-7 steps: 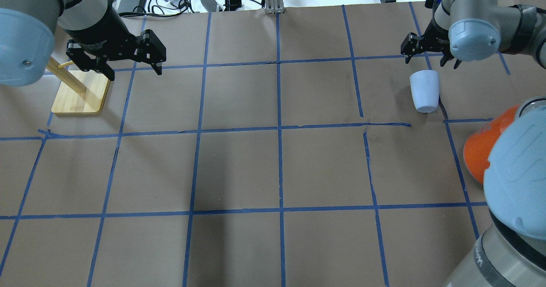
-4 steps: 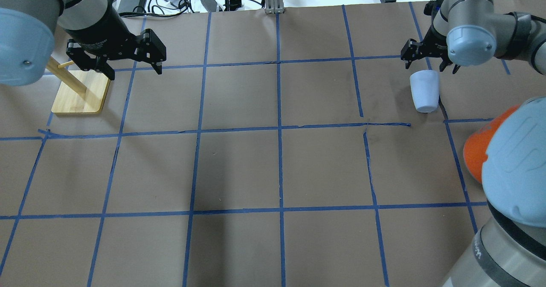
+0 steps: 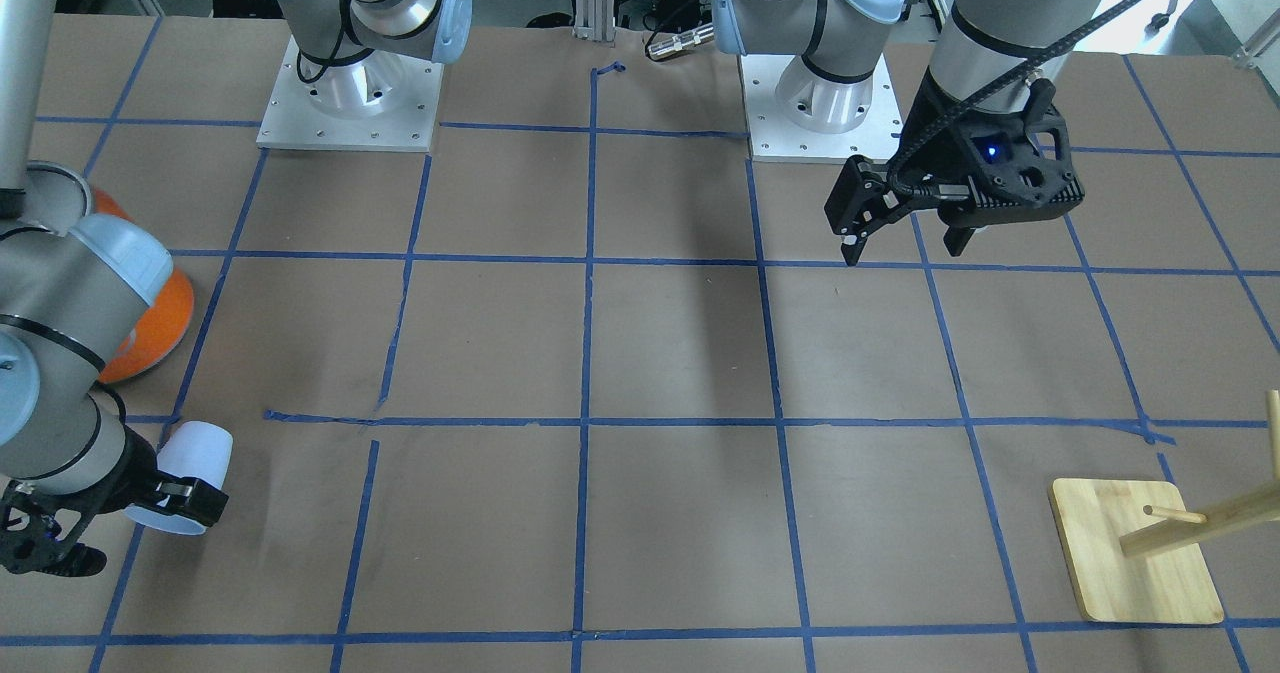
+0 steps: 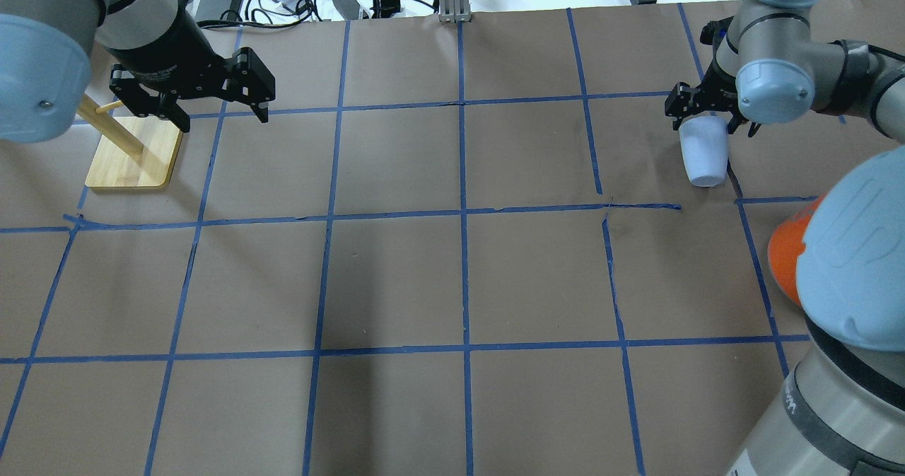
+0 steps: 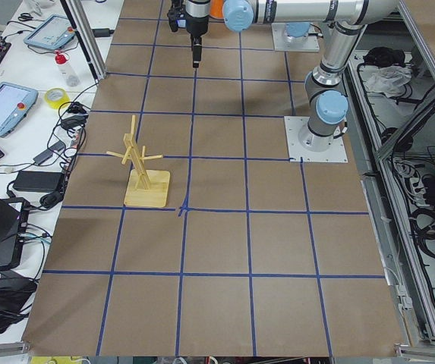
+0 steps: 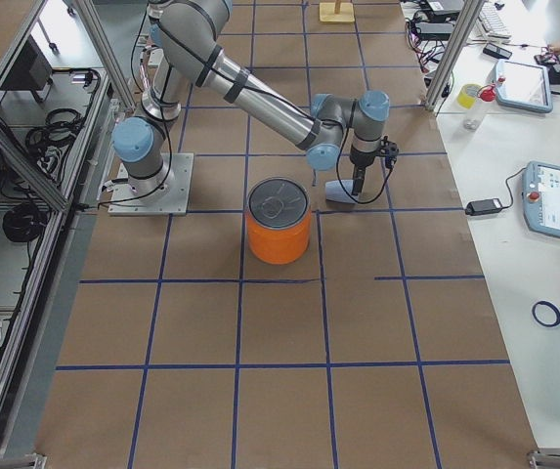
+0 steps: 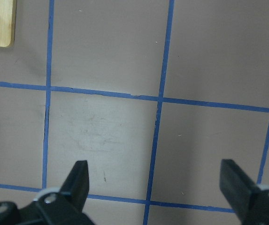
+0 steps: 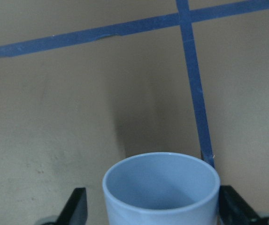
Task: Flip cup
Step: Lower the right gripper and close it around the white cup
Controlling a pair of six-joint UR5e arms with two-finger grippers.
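The step in hand is the grasp, I think. The right gripper (image 4: pixel 707 115) is low over the cup (image 4: pixel 704 158), which lies on its side on the table, directly under the gripper. In the wrist view one of the fingers (image 8: pixel 77 208) is on each side of the rim, and a small gap shows only on the left side — so the jaws are spread and hold nothing.

The next move, in my judgement, calls for closing on the wall just under the rim, then lifting high enough that the wrist can turn the cup over before setting it down. The wall is smooth and tapered, so a weak squeeze may let it slip.

The left gripper (image 7: pixel 154 171) hangs well apart from the cup — its fingers are wide apart and empty, and a wooden stand (image 4: pixel 134 154) is just beside it.
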